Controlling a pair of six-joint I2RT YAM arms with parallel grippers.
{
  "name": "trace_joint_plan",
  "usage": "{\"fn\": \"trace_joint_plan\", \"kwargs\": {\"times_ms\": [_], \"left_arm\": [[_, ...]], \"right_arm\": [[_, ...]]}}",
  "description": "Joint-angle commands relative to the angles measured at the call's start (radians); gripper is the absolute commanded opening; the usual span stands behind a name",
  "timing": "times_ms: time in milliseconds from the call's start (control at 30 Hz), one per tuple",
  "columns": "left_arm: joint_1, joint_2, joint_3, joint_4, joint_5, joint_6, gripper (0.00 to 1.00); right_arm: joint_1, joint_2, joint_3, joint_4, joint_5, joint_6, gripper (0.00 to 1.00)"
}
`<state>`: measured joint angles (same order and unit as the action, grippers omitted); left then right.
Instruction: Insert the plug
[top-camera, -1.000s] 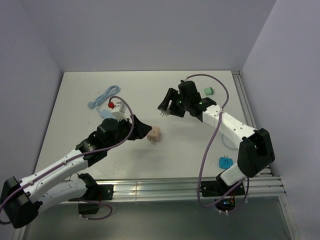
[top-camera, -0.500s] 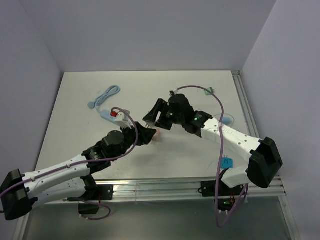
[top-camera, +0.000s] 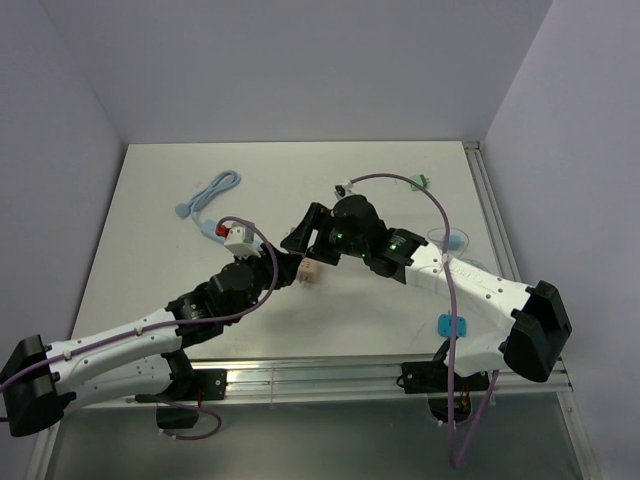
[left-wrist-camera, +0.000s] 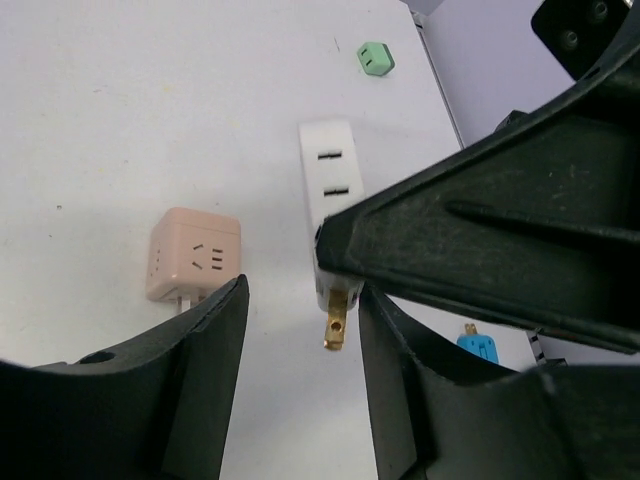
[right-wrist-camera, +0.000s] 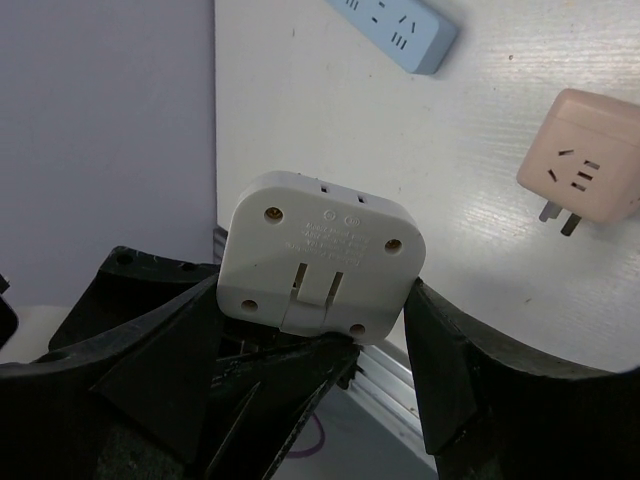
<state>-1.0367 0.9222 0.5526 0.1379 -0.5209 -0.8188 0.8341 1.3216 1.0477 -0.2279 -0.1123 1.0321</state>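
The plug (right-wrist-camera: 320, 250) is clamped in the right gripper (right-wrist-camera: 318, 335) — left gripper (left-wrist-camera: 300, 345) gapes wide, cube (left-wrist-camera: 193, 255) just ahead on the table (left-wrist-camera: 120, 120).

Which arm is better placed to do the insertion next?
Left. The right gripper holds the white plug, close to the pink socket cube; the left gripper is closing to take the plug.

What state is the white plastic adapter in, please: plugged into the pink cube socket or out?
Out: the right gripper holds the white plastic adapter, brass prong bare, apart from the pink cube socket.
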Motion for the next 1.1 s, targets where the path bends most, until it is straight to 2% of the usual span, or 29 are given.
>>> {"fn": "trace_joint_plan", "kwargs": {"times_ms": [0, 233, 333, 433, 467, 533, 567, 600, 700, 733, 800, 833, 900, 1067], "left_arm": [[-0.005, 0.003, 0.052, -0.015, -0.051, -0.016, 0.53], [-0.005, -0.014, 0.044, 0.002, -0.048, -0.006, 0.52], [-0.005, -0.011, 0.050, -0.015, -0.056, -0.013, 0.44], [-0.005, -0.016, 0.053, -0.020, -0.053, -0.006, 0.31], [-0.005, -0.020, 0.053, -0.018, -0.050, 0.003, 0.20], [-0.005, -0.026, 0.056, -0.021, -0.047, 0.006, 0.09], [-0.005, -0.031, 0.061, -0.027, -0.048, 0.006, 0.00], [-0.005, -0.036, 0.066, -0.038, -0.053, 0.006, 0.00], [-0.005, -0.052, 0.064, -0.043, -0.054, 0.012, 0.00], [-0.005, -0.066, 0.061, -0.043, -0.053, 0.010, 0.00], [-0.005, -0.083, 0.049, -0.046, -0.047, 0.010, 0.00], [-0.003, -0.092, 0.046, -0.052, -0.042, 0.012, 0.00], [-0.003, -0.121, 0.038, -0.063, -0.022, 0.020, 0.00], [0.012, -0.178, 0.056, -0.090, 0.148, 0.112, 0.00]], "right_arm": [[0.025, -0.038, 0.005, 0.019, 0.019, 0.008, 0.00], [0.059, -0.024, 0.002, 0.018, 0.033, 0.009, 0.00], [0.069, -0.022, 0.006, 0.021, 0.031, 0.010, 0.00], [0.082, -0.016, 0.015, 0.019, 0.028, 0.002, 0.00], [0.083, -0.015, 0.020, 0.018, 0.022, 0.002, 0.00], [0.085, -0.010, 0.024, 0.015, 0.017, -0.001, 0.00], [0.086, -0.009, 0.028, 0.012, 0.017, -0.001, 0.00], [0.088, -0.009, 0.029, 0.012, 0.016, -0.004, 0.01], [0.088, -0.002, 0.041, 0.004, 0.013, -0.027, 0.15], [0.089, -0.001, 0.055, -0.016, 0.017, -0.052, 0.35], [0.088, -0.001, 0.069, -0.028, 0.014, -0.085, 0.60], [0.086, 0.002, 0.086, -0.053, -0.003, -0.101, 0.77], [0.083, -0.007, 0.100, -0.079, 0.000, -0.162, 0.89], [0.019, -0.047, 0.080, -0.099, -0.150, -0.297, 0.92]]}}
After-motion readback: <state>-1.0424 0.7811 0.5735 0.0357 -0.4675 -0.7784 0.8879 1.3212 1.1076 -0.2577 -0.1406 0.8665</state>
